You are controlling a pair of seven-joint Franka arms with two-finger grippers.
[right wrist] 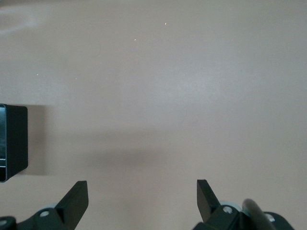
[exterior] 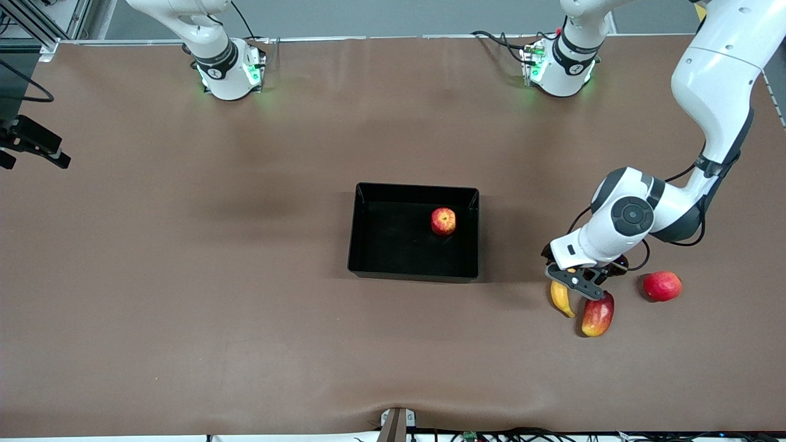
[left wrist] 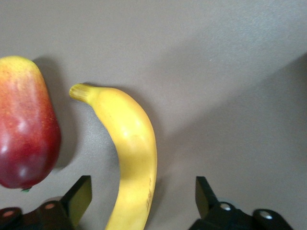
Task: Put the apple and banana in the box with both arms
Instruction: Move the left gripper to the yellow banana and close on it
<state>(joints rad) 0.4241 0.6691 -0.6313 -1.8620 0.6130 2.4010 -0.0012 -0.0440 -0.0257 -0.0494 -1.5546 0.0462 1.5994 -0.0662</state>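
Observation:
The banana (exterior: 562, 298) lies on the table between the box and the left arm's end, its upper part covered by the left gripper (exterior: 575, 280). In the left wrist view the left gripper (left wrist: 144, 189) is open and straddles the banana (left wrist: 129, 143), with a gap on each side. The apple (exterior: 443, 221) sits inside the black box (exterior: 393, 245), near the wall toward the left arm's end. The right gripper (right wrist: 142, 191) is open over bare table with nothing between its fingers, and a corner of the box (right wrist: 13, 141) shows at the edge of its view.
An oblong red-and-yellow fruit (exterior: 597, 314) lies right beside the banana, also seen as the red-and-yellow fruit (left wrist: 24, 139). A round red fruit (exterior: 662, 286) sits closer to the left arm's end. A dark gripper (exterior: 31, 146) juts in at the right arm's end.

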